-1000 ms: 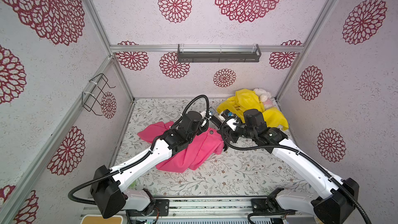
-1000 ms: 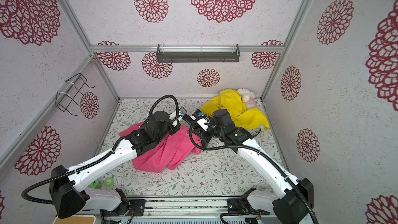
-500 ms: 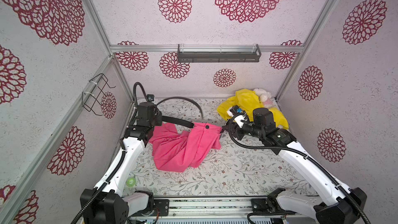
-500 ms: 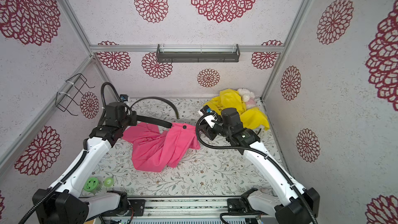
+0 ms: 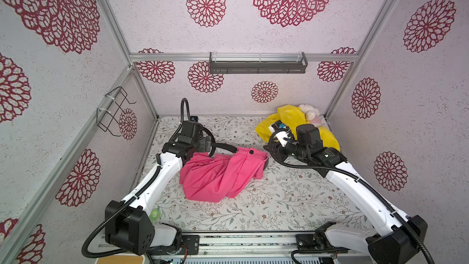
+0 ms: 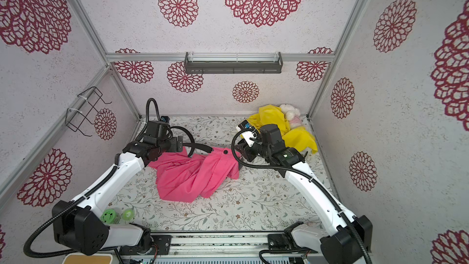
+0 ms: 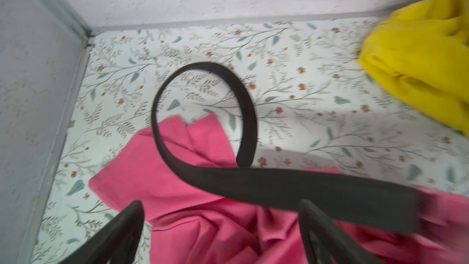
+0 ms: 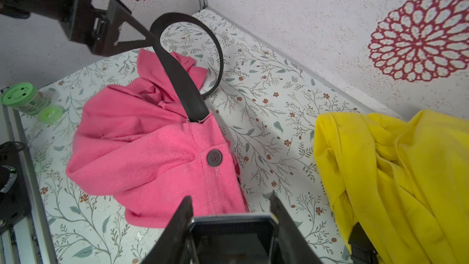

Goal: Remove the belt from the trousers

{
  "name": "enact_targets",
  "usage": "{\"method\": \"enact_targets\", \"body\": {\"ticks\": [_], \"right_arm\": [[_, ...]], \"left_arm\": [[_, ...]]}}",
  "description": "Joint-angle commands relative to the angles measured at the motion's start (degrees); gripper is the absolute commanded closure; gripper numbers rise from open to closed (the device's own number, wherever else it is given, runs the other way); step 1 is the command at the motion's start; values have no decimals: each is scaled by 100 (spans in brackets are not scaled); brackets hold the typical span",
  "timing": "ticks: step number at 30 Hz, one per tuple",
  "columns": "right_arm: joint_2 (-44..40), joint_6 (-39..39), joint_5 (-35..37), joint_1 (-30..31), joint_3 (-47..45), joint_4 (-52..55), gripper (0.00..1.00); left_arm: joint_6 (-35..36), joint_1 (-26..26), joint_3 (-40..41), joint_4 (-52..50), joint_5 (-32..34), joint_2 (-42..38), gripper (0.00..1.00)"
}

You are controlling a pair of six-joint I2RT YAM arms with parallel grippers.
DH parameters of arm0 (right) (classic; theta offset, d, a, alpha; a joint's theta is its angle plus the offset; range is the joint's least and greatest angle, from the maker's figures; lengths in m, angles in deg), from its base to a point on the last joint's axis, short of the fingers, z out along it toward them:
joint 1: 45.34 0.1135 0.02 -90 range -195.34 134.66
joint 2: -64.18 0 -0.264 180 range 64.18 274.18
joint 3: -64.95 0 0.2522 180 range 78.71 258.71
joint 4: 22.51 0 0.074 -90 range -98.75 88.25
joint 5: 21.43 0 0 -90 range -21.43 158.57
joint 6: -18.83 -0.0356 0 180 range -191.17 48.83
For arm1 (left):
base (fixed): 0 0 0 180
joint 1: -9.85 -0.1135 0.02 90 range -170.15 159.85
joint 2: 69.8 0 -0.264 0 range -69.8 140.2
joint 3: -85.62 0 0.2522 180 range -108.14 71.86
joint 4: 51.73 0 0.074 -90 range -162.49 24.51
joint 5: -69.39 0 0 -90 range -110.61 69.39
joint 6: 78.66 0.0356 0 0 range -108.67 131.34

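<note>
The pink trousers (image 5: 220, 173) (image 6: 193, 173) lie crumpled mid-table. A black belt (image 5: 225, 146) (image 6: 200, 146) comes out of the waistband and curls in a loose loop toward the back. My left gripper (image 5: 209, 146) (image 7: 220, 202) hovers open over the trousers' left end. The belt (image 7: 279, 186) crosses just beyond its fingertips and rests against one finger (image 8: 137, 34). At the waistband's right end, my right gripper (image 5: 271, 154) (image 8: 231, 196) is shut on a dark, silver-rimmed buckle (image 8: 231, 234). The trousers' button (image 8: 214, 158) faces it.
Yellow cloth (image 5: 291, 120) and a white plush toy (image 5: 308, 111) fill the back right corner. A green-lidded jar (image 6: 110, 215) and loose lid (image 6: 127, 214) sit front left by the left arm's base. A wire rack (image 5: 114, 111) hangs on the left wall.
The left arm pulled the belt away from the middle toward the left wall, then opened and let it go. The belt now lies slack in a loop. The right gripper shifted slightly right, still closed.
</note>
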Motion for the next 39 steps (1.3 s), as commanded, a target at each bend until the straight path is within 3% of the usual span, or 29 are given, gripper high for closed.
{"method": "enact_targets", "body": {"ticks": [1, 5, 11, 16, 24, 26, 30, 34, 39], "right_arm": [[-7, -266, 339, -74, 606, -274, 100], [141, -545, 237, -67, 867, -359, 100], [201, -776, 205, 27, 1177, -408, 100], [276, -803, 272, 66, 1621, -179, 100], [452, -886, 378, 71, 2448, -55, 100], [489, -903, 416, 76, 2530, -39, 100], [606, -886, 481, 105, 2586, 125, 100], [594, -946, 552, 219, 2404, 100, 100], [563, -1056, 658, 450, 2191, 35, 100]], "left_arm": [[-224, 542, -10, 126, -244, -639, 3], [-445, 1453, 494, 1031, -617, -653, 2], [-664, 2227, 639, 2811, -979, 623, 0], [-549, 2496, 78, 3060, -1207, 1931, 13], [-857, 2515, 199, 3363, -1532, 3328, 15], [-907, 2510, 329, 3460, -1435, 3202, 12], [-905, 2553, 850, 4132, -1259, 2187, 0], [-577, 2697, 1039, 4582, -1070, 1352, 3], [-392, 2824, 710, 4964, -1280, 1286, 3]]}}
